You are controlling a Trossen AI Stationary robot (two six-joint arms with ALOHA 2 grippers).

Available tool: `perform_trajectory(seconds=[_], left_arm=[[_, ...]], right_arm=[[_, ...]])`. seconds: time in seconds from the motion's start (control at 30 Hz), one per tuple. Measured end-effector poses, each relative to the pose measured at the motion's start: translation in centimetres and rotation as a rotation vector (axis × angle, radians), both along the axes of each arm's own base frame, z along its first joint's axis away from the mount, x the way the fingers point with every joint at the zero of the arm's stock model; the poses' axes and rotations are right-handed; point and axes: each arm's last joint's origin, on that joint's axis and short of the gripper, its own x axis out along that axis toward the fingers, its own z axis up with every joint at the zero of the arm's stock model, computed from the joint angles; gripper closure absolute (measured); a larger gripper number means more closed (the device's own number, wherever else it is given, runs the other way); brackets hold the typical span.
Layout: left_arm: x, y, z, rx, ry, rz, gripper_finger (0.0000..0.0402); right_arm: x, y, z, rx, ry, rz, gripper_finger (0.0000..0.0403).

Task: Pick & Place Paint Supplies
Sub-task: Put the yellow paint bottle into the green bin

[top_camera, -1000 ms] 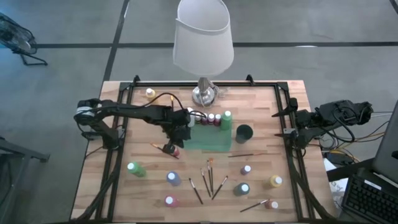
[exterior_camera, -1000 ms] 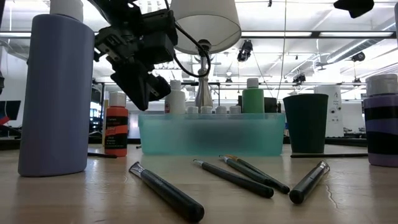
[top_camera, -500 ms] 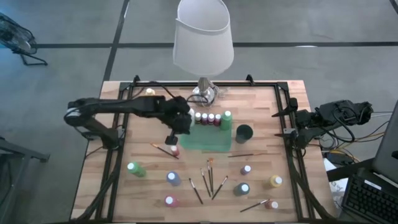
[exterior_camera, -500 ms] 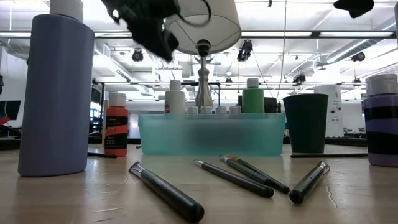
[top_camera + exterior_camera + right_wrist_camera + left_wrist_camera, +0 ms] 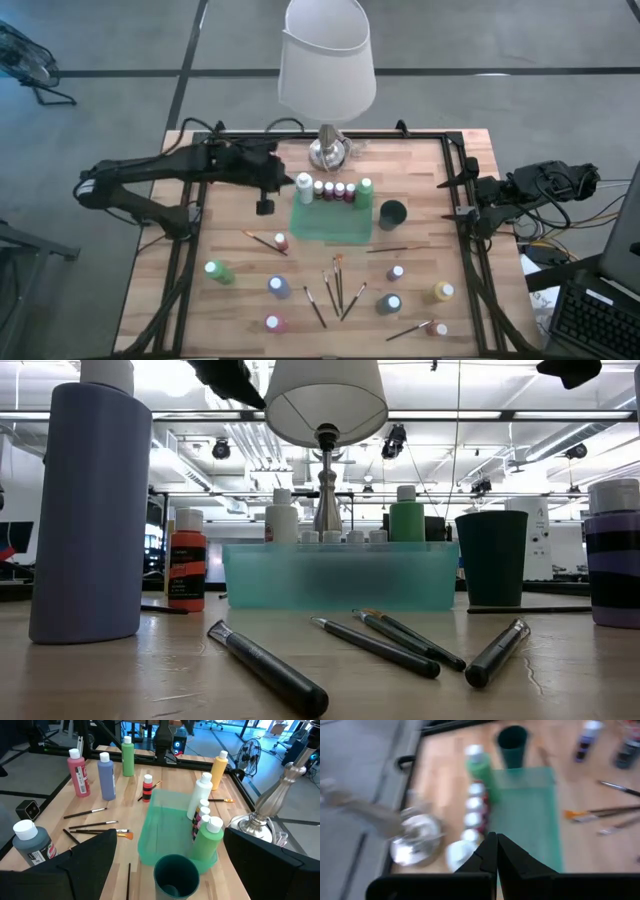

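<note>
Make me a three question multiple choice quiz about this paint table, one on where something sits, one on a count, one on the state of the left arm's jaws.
1. Where does the dark green cup stand?
A. Inside the tray
B. On the table just off the right side of the teal tray
C. Under the lamp

2. How many bottles stand in the row along the tray's far side?
A. Two
B. Six
C. Nine

3. How are the left gripper's jaws?
A. Shut and empty
B. Wide open
C. Shut on a brush

Answers: 1 B, the high view shows the cup on the wood beside the tray. 2 B, one white, four dark-coloured, one green. 3 A, the left wrist view shows the fingers pressed together with nothing between.
</note>
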Motion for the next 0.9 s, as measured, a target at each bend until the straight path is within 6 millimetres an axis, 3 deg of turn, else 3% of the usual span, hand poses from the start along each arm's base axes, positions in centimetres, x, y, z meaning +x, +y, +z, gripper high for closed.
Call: perform_trajectory(seconds=[0.23, 0.4, 0.9], left_arm=[[-1.8, 1.2, 0.6, 0.115, -0.044, 0.384, 0.0396], [-2.4, 2.4, 0.8, 0.105, -0.069, 0.518, 0.0399], [-3.6, 5.5, 1.8, -0.008, -0.184, 0.554, 0.0398]], right_arm=[[0.0, 0.0, 0.0, 0.001, 0.0, -0.001, 0.0039], [0.0, 0.0, 0.0, 0.001, 0.0, 0.0, 0.0039], [0.0, 0.0, 0.0, 0.001, 0.0, 0.0, 0.0039]])
